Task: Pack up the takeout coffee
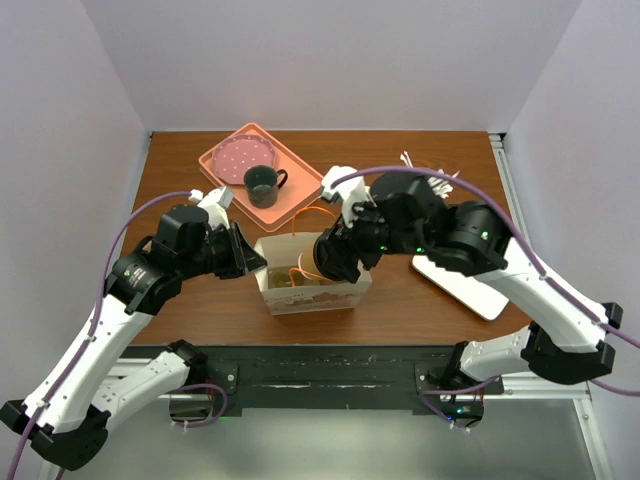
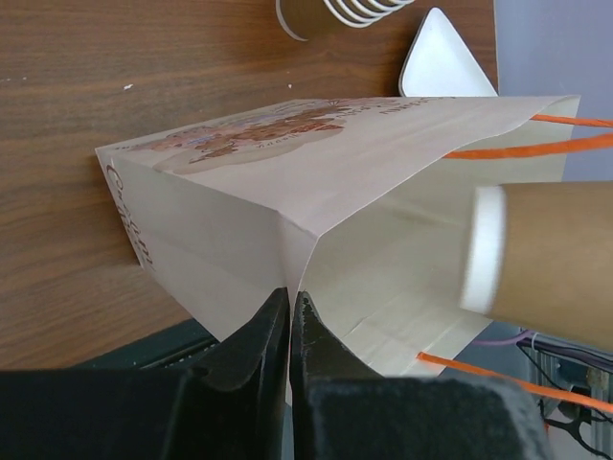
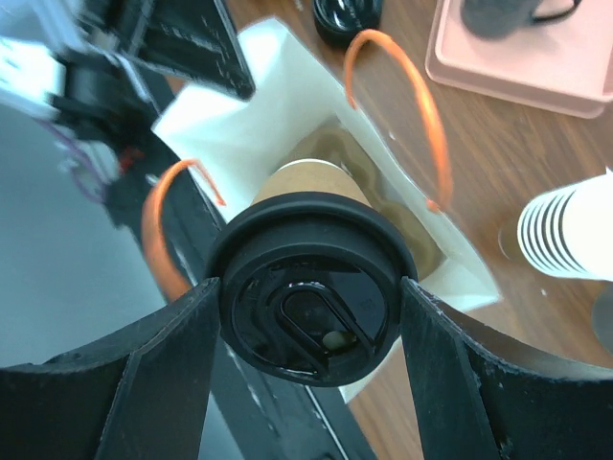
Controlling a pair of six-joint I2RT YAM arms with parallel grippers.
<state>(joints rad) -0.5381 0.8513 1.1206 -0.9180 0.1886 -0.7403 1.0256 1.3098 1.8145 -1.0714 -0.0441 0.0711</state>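
Note:
The takeout coffee, a kraft-brown cup with a black sip lid (image 3: 308, 305), sits between my right gripper's (image 3: 309, 289) fingers, which are shut on the lid's sides. It hangs over the open mouth of a white paper bag (image 3: 251, 144) with orange handles (image 3: 414, 105). In the left wrist view the cup's brown wall (image 2: 560, 261) shows at the bag's mouth. My left gripper (image 2: 289, 299) is shut on the bag's (image 2: 287, 182) side crease and holds it. From above, the bag (image 1: 312, 294) stands between the left gripper (image 1: 256, 263) and the right gripper (image 1: 338, 258); the cup is partly hidden under the right one.
A pink tray (image 1: 232, 158) with a dark green mug (image 1: 263, 184) lies behind the bag. A white tray (image 1: 470, 288) is at the right. A stack of white cups (image 3: 567, 230) stands beside the bag. A round black thing (image 3: 347, 15) sits past the bag.

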